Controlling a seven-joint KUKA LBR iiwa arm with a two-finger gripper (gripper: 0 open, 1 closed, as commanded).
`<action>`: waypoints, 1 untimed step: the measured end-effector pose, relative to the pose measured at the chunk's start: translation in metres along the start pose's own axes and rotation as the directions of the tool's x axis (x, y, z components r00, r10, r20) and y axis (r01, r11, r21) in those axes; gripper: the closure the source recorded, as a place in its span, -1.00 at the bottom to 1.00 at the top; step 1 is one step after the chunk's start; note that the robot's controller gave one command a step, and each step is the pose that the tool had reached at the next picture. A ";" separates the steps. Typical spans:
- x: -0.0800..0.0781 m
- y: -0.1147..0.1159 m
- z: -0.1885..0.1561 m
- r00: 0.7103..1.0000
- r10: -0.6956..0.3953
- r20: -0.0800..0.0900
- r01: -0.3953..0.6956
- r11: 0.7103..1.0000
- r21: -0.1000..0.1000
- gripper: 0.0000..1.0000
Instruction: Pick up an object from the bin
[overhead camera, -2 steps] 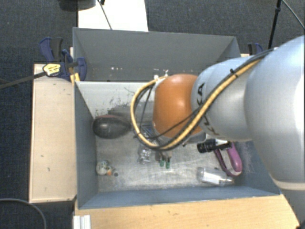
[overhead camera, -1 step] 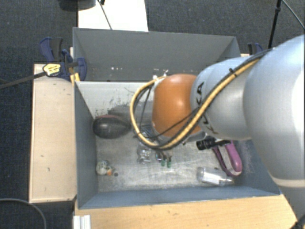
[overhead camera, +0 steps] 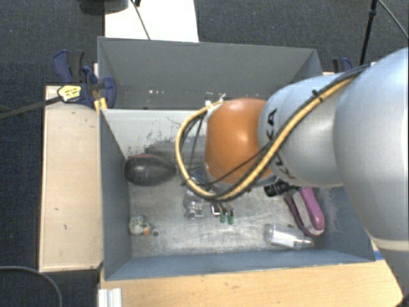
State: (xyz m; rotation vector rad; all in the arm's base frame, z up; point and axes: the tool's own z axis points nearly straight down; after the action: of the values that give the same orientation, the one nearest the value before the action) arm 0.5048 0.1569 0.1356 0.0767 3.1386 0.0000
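My gripper (overhead camera: pixel 203 208) pokes out below the arm's orange cover, low over the bin floor near the middle. A dark grey egg-shaped lump (overhead camera: pixel 149 170) lies to its left, close to the left wall. A small pale crumpled thing (overhead camera: pixel 139 224) sits further left, near the front corner. To the gripper's right lie a white tube (overhead camera: pixel 287 237) with a grey cap and a purple looped handle (overhead camera: pixel 308 211), partly hidden under the arm.
The arm and its orange cover, wrapped in yellow and black cables, hide the bin's middle and right. The bin's sloped back wall rises behind the gripper. Bare floor lies between the crumpled thing and the gripper.
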 end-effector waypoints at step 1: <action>0.000 0.000 0.000 1.000 0.001 0.000 -0.001 1.000 -0.001 -1.00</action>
State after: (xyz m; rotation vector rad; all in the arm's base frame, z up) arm 0.5047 0.1571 0.1355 0.0787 3.1388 0.0009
